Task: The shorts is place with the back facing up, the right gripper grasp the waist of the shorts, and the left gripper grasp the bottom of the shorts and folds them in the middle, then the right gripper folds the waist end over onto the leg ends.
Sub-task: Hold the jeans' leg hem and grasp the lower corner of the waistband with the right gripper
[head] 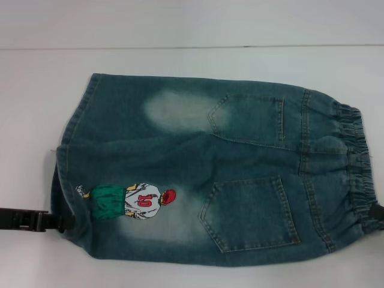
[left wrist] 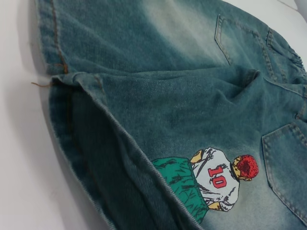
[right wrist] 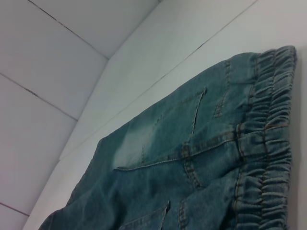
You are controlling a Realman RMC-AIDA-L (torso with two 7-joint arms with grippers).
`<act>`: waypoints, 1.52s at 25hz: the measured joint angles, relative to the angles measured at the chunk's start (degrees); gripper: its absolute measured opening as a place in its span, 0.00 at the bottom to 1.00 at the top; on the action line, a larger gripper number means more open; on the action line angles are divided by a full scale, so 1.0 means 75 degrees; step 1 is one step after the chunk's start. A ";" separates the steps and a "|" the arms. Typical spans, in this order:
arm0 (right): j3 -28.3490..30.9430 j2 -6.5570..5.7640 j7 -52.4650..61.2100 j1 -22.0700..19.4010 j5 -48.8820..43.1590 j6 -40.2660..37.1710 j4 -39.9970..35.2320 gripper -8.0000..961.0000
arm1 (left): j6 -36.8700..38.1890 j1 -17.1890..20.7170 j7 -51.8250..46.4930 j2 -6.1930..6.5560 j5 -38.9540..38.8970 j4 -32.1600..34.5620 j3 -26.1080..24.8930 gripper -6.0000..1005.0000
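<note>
Left gripper (head: 60,222) comes in low from the left edge of the head view, its tip touching the bottom of the shorts (head: 63,180) just below the cartoon print (head: 129,201); its fingers are closed on the hem. Right gripper (head: 377,213) is only a dark sliver at the right edge, against the waist of the shorts (head: 354,162); can't tell its opening. The shorts (head: 210,174) lie flat on the white table (head: 36,108), back up, two patch pockets (head: 252,213) showing, hems left, elastic band right. Left wrist view shows the near leg hem lifted and gaping.
</note>
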 joint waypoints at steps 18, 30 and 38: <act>-0.0024 0.0021 0.0081 0.0250 -0.0423 -0.0157 -0.0035 0.98 | 0.0052 -0.0047 -0.0011 -0.0015 0.0000 0.0011 0.0000 0.02; 0.0018 -0.0012 -0.0080 0.0288 -0.0495 -0.0136 -0.0083 0.81 | 0.0107 -0.0058 -0.0001 -0.0016 0.0000 0.0013 0.0000 0.02; -0.0024 0.0057 -0.0314 0.0300 -0.0570 -0.0158 -0.0255 0.61 | 0.0163 -0.0058 -0.0001 -0.0016 0.0000 0.0016 -0.0023 0.02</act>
